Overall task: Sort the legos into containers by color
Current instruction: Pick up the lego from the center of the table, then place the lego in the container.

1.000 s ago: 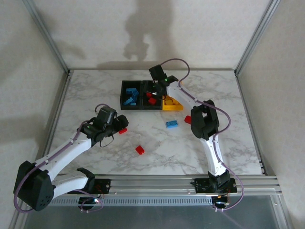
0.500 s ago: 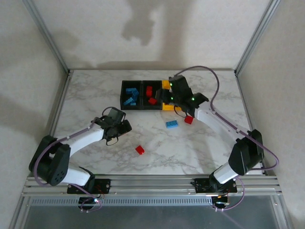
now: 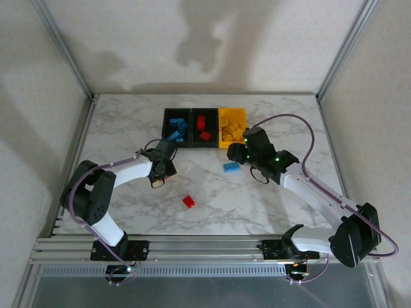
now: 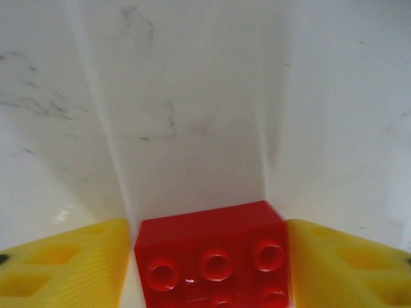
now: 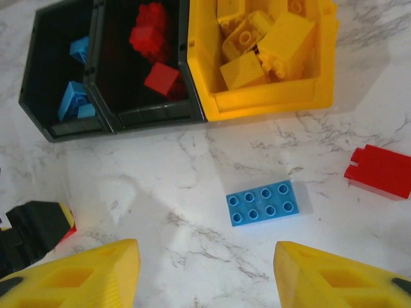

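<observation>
Left gripper straddles red brick on table, jaws close on both sides. We cannot tell if clamped. We should squeeze square on flat sides before lifting toward middle bin. Right gripper open, empty, hovering above blue brick.

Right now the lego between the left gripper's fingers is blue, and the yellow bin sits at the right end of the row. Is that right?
Not quite. The lego between the fingers of the left gripper is red, not blue; the left wrist view shows it. The yellow bin does sit at the right end of the row.
</observation>
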`<state>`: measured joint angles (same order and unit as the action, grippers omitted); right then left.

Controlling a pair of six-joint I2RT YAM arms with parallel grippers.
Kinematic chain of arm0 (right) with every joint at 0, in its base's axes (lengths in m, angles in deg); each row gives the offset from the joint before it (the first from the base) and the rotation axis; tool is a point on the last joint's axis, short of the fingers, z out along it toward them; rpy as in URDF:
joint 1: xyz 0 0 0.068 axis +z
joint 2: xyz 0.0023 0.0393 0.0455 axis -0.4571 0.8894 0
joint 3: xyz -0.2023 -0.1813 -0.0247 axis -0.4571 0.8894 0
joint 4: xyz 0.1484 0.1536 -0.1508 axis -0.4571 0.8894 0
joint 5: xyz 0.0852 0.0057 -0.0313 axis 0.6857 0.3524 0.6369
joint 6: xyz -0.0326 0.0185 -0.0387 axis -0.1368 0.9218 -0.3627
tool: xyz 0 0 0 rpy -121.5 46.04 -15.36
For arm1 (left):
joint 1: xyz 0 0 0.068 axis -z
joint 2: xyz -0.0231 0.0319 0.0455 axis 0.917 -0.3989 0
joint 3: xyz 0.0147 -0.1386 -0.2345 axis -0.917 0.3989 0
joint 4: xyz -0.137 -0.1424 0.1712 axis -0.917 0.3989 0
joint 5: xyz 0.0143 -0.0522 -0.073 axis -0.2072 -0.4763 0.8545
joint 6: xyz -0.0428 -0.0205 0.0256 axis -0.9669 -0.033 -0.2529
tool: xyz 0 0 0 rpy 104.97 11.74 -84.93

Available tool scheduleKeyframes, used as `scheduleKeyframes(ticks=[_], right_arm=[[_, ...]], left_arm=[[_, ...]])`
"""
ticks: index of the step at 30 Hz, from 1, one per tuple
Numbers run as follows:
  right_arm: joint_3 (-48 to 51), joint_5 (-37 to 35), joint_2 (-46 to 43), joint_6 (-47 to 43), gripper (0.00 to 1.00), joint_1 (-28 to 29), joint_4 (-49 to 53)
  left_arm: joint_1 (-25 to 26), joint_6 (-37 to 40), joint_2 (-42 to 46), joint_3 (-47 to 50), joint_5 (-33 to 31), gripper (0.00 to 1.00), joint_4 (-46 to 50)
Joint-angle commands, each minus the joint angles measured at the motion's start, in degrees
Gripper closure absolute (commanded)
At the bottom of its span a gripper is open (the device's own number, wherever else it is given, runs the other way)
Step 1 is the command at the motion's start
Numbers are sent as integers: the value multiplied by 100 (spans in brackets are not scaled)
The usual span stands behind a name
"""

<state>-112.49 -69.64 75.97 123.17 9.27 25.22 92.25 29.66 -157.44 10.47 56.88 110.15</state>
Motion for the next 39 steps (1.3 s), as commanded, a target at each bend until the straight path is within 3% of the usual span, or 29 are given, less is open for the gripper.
scheduleKeyframes(ticks=[1,5,14,30,34,39], right_arm=[[66,-214,-186,119,43,-4,134],[109,-65,-243,187,44,-2,129],[852,120,-871,647,44,1,49],[1449,39,-1879,1299,44,75,478],[1511,-81,-1963,1402,44,104,547],[1575,-195,-1988,1520,43,115,606]], left_arm=[[-18,40,-97,-125,-1,49,-151],[65,151,145,-377,-83,59,48],[295,437,-121,-1699,-164,62,469],[734,1033,-3186,-5850,-189,60,1481],[736,1150,-3721,-6597,-238,57,1855],[746,1155,-3757,-6793,-233,37,1961]])
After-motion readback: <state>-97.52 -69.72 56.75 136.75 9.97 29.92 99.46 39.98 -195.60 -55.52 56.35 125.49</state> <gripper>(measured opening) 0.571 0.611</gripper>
